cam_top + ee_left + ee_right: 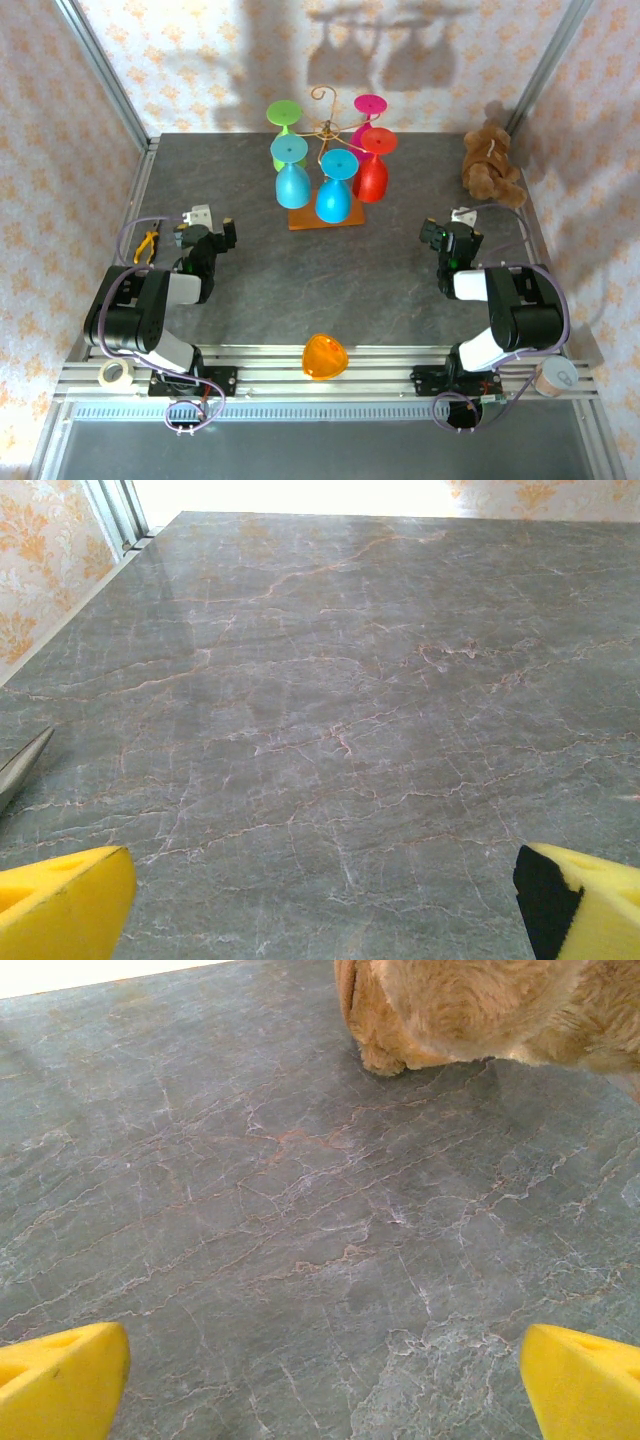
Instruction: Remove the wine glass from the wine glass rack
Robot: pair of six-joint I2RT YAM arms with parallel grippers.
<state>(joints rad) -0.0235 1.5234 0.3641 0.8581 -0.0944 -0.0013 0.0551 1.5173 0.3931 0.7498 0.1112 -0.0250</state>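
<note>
My left gripper (320, 905) and right gripper (320, 1385) gape wide, empty, above the table (260, 300); wine glasses (333, 198) hang bowl-down, stems upright, on the rack (308, 222), far centre, neither arm clearly nearer

No readable text, label, brand, number or sign appears on anything in these views.

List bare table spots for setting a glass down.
Free: the table centre between the wine glass rack, left gripper and right gripper; also the far-left corner. Crowded: under the rack's hanging glasses, and far right by the teddy bear.
</note>
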